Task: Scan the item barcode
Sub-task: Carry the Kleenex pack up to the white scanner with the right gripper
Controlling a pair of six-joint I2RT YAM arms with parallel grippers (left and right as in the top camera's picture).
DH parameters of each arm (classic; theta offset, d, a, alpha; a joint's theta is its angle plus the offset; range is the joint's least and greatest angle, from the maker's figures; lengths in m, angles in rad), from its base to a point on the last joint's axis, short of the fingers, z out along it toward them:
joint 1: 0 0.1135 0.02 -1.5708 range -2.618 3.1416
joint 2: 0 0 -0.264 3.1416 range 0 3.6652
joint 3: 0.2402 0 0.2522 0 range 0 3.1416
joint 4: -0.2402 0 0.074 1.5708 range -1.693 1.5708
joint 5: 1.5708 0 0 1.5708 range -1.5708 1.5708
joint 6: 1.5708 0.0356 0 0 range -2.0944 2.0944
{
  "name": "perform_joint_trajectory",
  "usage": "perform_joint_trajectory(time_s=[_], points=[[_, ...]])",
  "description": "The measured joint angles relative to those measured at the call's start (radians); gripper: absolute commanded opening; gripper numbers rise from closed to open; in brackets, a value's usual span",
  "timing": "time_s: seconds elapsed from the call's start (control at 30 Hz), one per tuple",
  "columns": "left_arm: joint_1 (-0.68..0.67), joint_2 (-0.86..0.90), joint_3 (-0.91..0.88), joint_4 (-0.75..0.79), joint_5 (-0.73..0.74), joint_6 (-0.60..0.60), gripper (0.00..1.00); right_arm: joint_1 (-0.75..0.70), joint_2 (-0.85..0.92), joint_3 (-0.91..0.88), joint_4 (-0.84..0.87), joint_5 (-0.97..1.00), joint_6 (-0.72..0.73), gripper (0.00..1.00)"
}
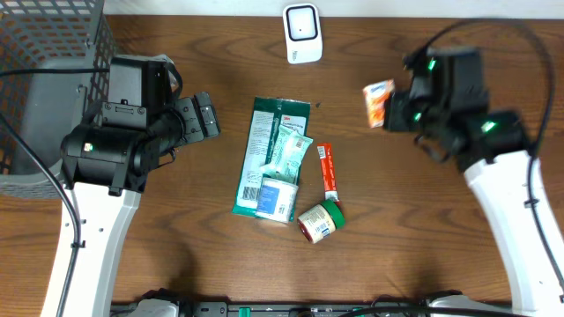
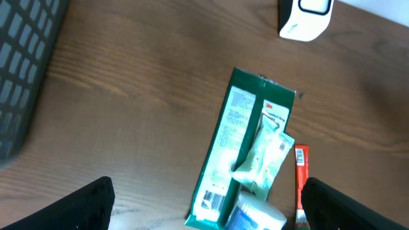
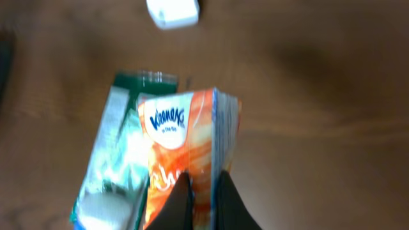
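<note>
An orange Kleenex tissue pack [image 1: 378,101] hangs above the table at the right, pinched by my right gripper [image 1: 394,106], which is shut on it. In the right wrist view the pack [image 3: 192,137] fills the middle, with my right gripper [image 3: 206,191] closed on its lower part, a dark fingertip on each side. No barcode shows on the faces I see. The white scanner [image 1: 301,33] stands at the table's back centre, left of the pack. My left gripper [image 1: 208,114] is open and empty, left of the item pile; its wide-apart fingers [image 2: 89,204] frame the green packet [image 2: 239,147].
A pile lies mid-table: the green packet [image 1: 269,158], a pale green sachet [image 1: 289,148], a white and blue tub [image 1: 280,199], a red tube [image 1: 327,169] and a green-lidded jar [image 1: 320,220]. A grey mesh basket [image 1: 44,88] stands at the far left.
</note>
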Motion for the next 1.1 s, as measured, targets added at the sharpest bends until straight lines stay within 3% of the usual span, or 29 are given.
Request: perform_joint_trajectory(time_s=[0.07, 0.23, 0.33, 0.43, 0.73, 1.1], points=[[0.000, 0.000, 0.000, 0.000, 0.000, 0.000, 0.94, 0.005, 0.104, 0.258, -0.183, 0.068, -0.016, 0.01], [0.000, 0.000, 0.000, 0.000, 0.000, 0.000, 0.94, 0.024, 0.305, 0.631, -0.376, 0.179, -0.026, 0.01], [0.000, 0.000, 0.000, -0.001, 0.000, 0.000, 0.94, 0.049, 0.438, 0.844, -0.431, 0.280, -0.033, 0.01], [0.000, 0.000, 0.000, 0.000, 0.000, 0.000, 0.94, 0.098, 0.542, 0.980, -0.382, 0.420, -0.060, 0.01], [0.000, 0.000, 0.000, -0.001, 0.000, 0.000, 0.94, 0.258, 0.763, 1.018, -0.124, 0.639, -0.207, 0.01], [0.000, 0.000, 0.000, -0.001, 0.000, 0.000, 0.94, 0.279, 1.075, 1.017, 0.130, 0.706, -0.301, 0.01]])
